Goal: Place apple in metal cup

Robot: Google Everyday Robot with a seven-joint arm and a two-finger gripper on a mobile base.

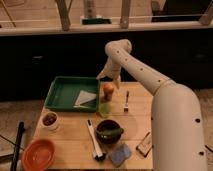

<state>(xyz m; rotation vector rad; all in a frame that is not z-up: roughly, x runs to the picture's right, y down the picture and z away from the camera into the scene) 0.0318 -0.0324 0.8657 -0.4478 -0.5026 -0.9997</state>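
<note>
The apple [108,89], small, round and orange-red, is directly over the metal cup [105,108], a brownish cup standing just behind a greenish one. I cannot tell whether the apple rests on the cup's rim or hangs just above it. My gripper [111,80] comes down from the white arm's elbow [118,49] and is right on top of the apple, at its upper side.
A green tray [61,95] with a white napkin [86,98] lies left of the cup. A fork [126,101] lies to its right. In front are a dark bowl [109,131], a black-and-white utensil [95,141], a blue sponge [120,154], a small pale cup with dark red contents [49,120] and an orange bowl [38,154].
</note>
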